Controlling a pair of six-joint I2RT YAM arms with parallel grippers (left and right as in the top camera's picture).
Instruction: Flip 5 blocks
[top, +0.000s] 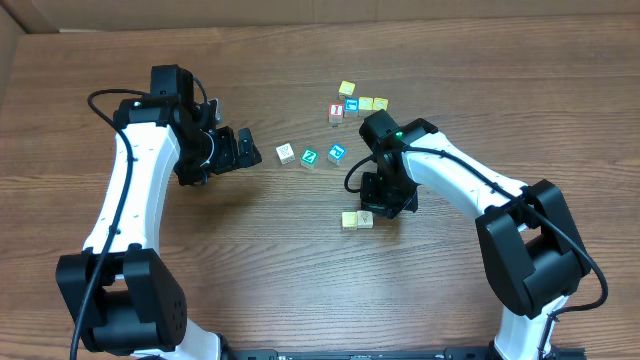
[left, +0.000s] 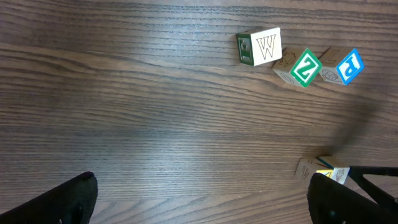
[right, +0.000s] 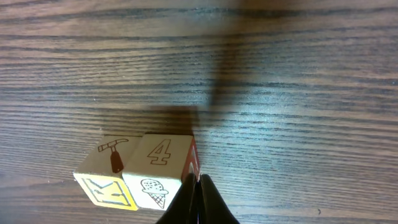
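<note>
Three of the blocks lie in a row mid-table: a whitish W block (top: 285, 153) (left: 261, 46), a teal-green Z block (top: 309, 157) (left: 305, 67) and a blue-faced block (top: 337, 152) (left: 348, 65). Nearer the front, two pale blocks touch side by side. One shows a hammer and a yellow K (top: 350, 220) (right: 109, 171), the other a 4 and an ice cream (top: 366, 217) (right: 158, 163). My right gripper (top: 373, 209) (right: 198, 182) is shut, holding nothing, its tips against the right edge of the 4 block. My left gripper (top: 248, 150) (left: 202, 205) stands wide open over bare wood, left of the row.
A cluster of other cubes sits at the back: yellow ones (top: 346, 89) (top: 373, 103), a red-faced one (top: 336, 111) and a blue-faced one (top: 351, 105). The wooden table (top: 250, 260) spreads bare to the front and left.
</note>
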